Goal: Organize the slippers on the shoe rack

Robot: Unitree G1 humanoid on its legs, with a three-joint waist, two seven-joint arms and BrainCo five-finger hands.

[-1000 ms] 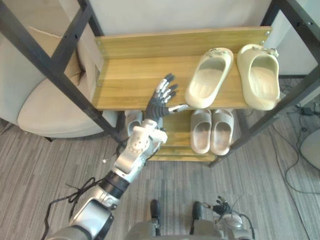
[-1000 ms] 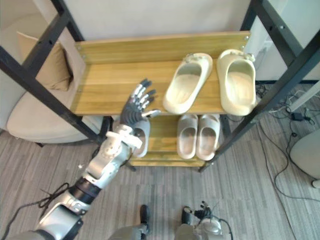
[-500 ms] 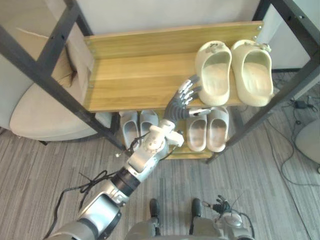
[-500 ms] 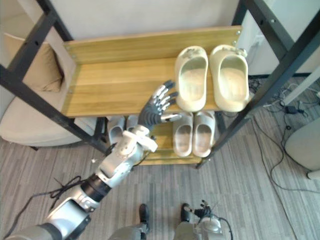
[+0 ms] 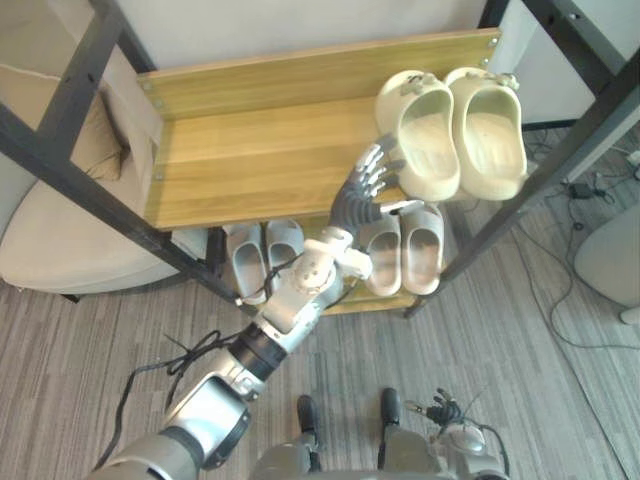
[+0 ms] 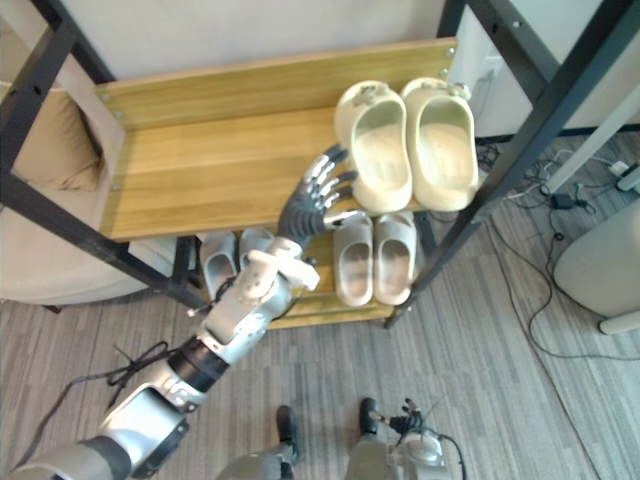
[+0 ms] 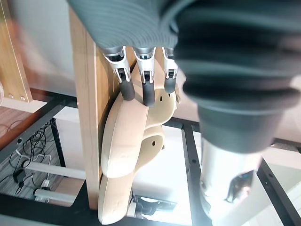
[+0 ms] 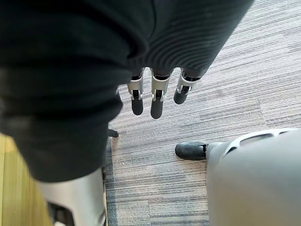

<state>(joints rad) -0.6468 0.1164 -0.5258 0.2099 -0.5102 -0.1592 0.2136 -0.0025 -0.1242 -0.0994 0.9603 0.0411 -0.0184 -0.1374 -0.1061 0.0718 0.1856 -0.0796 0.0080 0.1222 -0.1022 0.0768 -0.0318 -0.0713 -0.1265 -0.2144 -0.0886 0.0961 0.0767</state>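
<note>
The left cream slipper (image 5: 425,135) lies upper right in the frame on the top shelf (image 5: 250,150), beside its mate (image 5: 493,125), long axis running front to back. The left hand (image 5: 362,195), just to its left, holds straight fingers against its side. The right hand (image 8: 157,96) hangs apart over the floor (image 8: 225,70), fingers relaxed.

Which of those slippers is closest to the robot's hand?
The left cream slipper on the top shelf: the left hand reaches its side. Its twin lies beyond; the other pairs sit lower.
</note>
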